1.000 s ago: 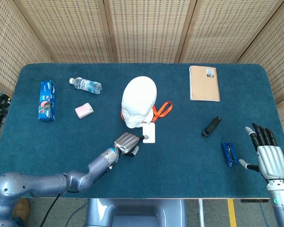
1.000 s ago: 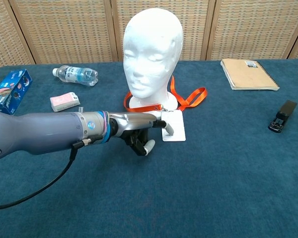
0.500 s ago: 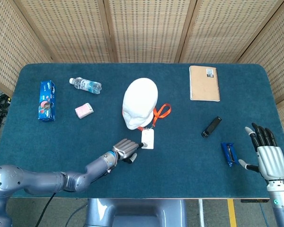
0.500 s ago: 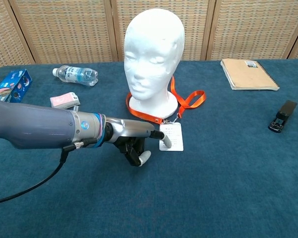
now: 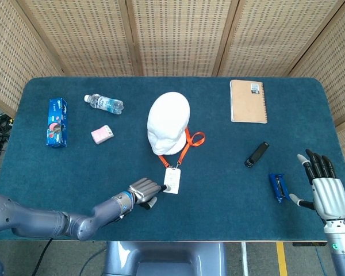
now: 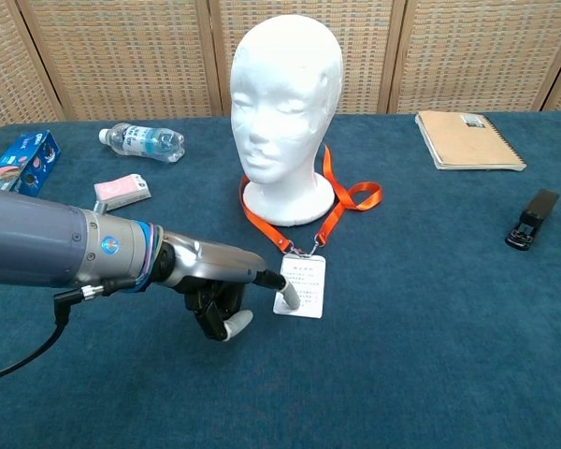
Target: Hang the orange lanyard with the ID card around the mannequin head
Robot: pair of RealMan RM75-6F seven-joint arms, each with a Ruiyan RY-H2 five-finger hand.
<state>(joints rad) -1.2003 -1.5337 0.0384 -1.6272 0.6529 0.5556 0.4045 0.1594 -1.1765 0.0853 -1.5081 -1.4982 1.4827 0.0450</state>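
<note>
Pressing on the near part of the ID card (image 6: 301, 286) with one fingertip, the left hand (image 6: 220, 292) sits at the near-middle of the blue table (image 5: 218, 190), its other fingers curled down toward the cloth. The card lies just to the right of that hand and a little farther off; in the chest view it lies flat on the cloth under the fingertip.

The relation that matters runs near to far — from the card's clip the two orange straps of the lanyard (image 6: 329, 208) stretch away toward the mannequin head (image 6: 287, 103), so the long axis of card and strap together points from the left hand straight at the base of the head. The card's own long side follows the same line.

Farther on, the straps part around the white base: one passes its left side, the other its right, and a spare fold of strap lies on the cloth to the right of the base. The loop seems to lie around the foot of the head, low at the neck; its far part is hidden behind the head.

The right hand (image 5: 325, 188) rests at the near right edge of the table, fingers spread and holding nothing, well apart from the card — the left hand is plainly the nearer one.
</note>
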